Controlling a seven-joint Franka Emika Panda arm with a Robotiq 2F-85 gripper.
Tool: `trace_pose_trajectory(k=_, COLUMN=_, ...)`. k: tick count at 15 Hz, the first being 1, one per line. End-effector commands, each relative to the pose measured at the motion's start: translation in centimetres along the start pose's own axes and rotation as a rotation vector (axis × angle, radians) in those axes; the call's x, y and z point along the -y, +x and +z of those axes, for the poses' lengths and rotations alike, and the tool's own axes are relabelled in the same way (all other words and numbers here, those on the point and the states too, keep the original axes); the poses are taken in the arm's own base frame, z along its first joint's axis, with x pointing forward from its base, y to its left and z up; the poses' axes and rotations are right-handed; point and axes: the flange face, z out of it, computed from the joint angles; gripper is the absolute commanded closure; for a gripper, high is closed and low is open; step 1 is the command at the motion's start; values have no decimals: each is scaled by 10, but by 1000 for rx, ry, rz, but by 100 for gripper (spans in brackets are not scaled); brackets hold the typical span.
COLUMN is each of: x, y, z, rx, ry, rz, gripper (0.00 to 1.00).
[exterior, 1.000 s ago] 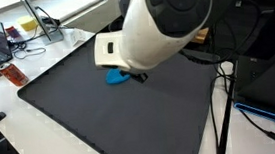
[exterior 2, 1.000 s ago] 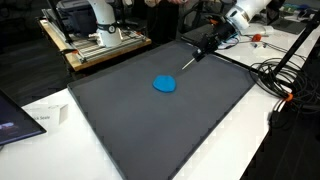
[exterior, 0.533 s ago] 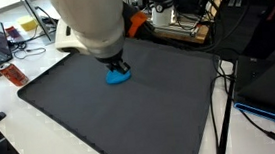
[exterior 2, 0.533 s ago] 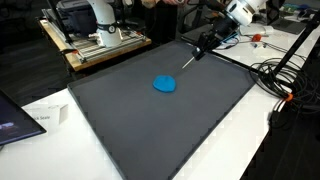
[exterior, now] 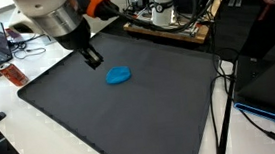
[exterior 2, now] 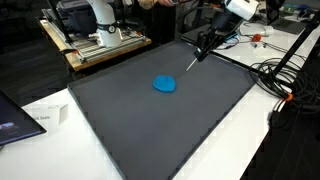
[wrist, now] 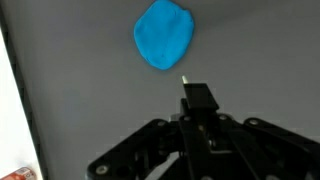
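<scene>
Above the dark mat [exterior 2: 150, 130], the gripper [exterior 2: 205, 43] was seen with its jaws closed tight on a thin stick-like tool [exterior 2: 193, 62], whose pale tip [wrist: 185, 80] was pointed down at the mat. The arm was held slanted over the mat's far side. The blue lump [exterior 2: 165, 85] was found lying flat near the mat's middle, apart from the tip.

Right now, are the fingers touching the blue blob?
No, the blue blob lies on the dark mat, clear of the fingers.
</scene>
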Motion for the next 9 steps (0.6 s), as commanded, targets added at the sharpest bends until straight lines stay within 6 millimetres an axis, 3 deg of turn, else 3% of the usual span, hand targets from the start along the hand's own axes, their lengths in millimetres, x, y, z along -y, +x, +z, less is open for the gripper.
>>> trace_pose_trajectory(k=1, x=-25, y=6, z=-11, rx=1, ry=105, rz=-15, gripper=97)
trace_pose_trajectory(k=9, x=-98, y=27, z=-7, rx=31, ry=278, rz=23, gripper=97)
